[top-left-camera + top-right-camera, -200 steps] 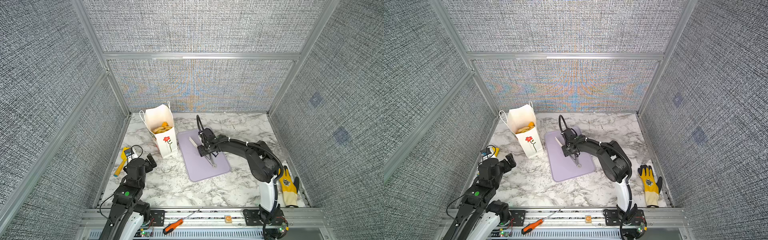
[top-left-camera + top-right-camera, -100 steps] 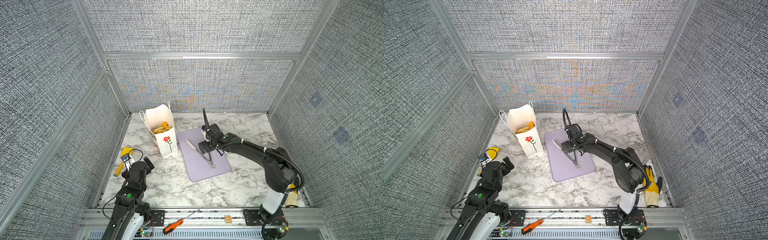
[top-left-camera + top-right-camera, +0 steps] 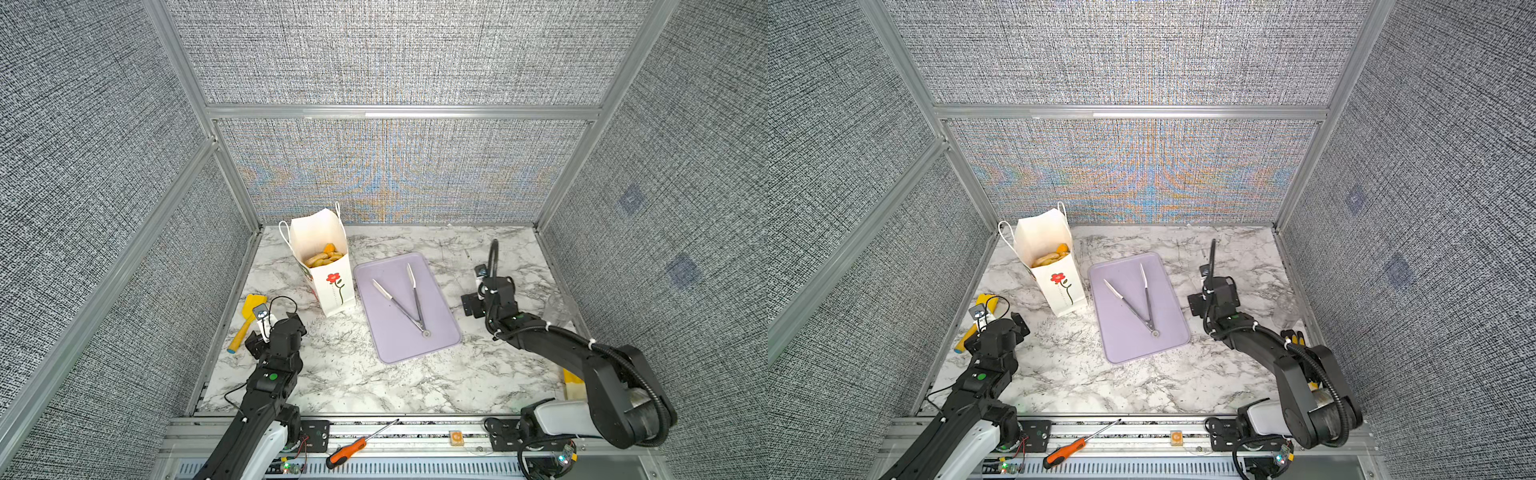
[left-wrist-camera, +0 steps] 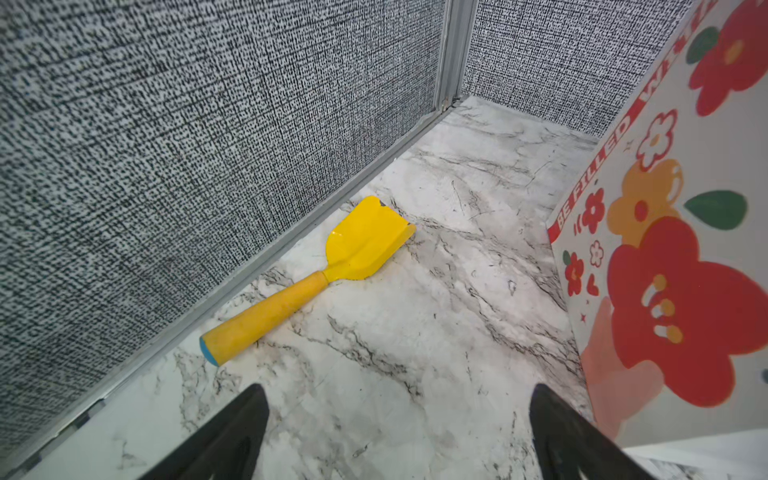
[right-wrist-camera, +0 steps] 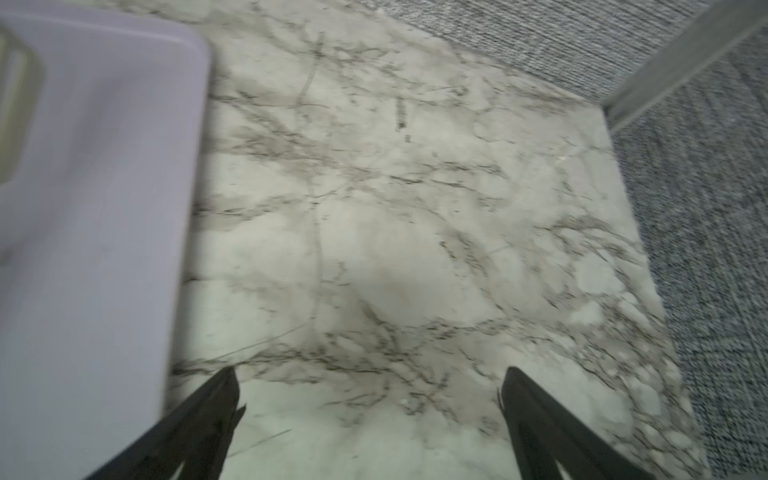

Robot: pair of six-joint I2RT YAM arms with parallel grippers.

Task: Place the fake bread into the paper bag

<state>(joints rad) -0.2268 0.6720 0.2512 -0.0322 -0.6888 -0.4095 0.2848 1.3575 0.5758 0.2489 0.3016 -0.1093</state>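
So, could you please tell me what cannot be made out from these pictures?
Fake bread: both top views show only the top layer; the paper bag walls hide the rest.
Bag lettering: left wrist view, cut by the frame edge.
Tray: right wrist view, blurred.
Glove: top view, mostly behind the right arm.

- The white marble-patterned table (image 3: 332, 386) fills the floor of the walled cell in both top views.
- The paper bag (image 3: 328, 286) stands upright on it near the back left corner.
- A lilac tray (image 3: 388, 332) lies flat just beside the bag, near the middle.
- A yellow spatula (image 4: 365, 245) lies along the left wall, blade toward the back.
- A clear see-through item (image 3: 1287, 311), too faint to identify, sits near the right edge.
- A partly hidden yellow-and-black glove (image 3: 1293, 336) lies on the right, toward the front.
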